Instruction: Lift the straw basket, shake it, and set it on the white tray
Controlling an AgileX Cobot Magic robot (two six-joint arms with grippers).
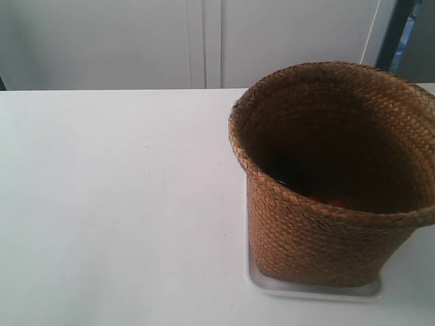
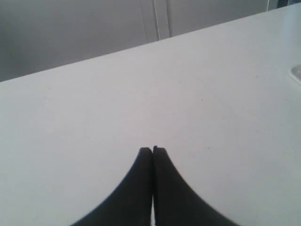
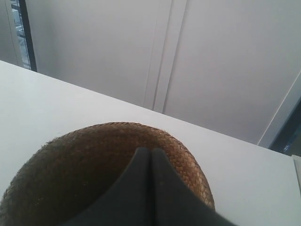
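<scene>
While the straw basket [image 1: 319, 231] sits on the white tray [image 1: 312, 292], we see the left end effector [image 2: 153, 149] and right end effector [image 3: 151, 149] pinched fully together.

White table [image 1: 102, 204] w/ pale wall panels [image 1: 102, 41] behind, dark window frame [image 1: 393, 34].

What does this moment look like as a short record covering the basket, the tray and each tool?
straw basket: upright, standing on the white tray
tray visibility: only its near edge shows beneath the basket
inside basket: something red at the bottom, mostly hidden
left tool: shut, over bare table, holding nothing
right tool: shut, close to the basket's rim; contact unclear
task state: basket looks placed
</scene>
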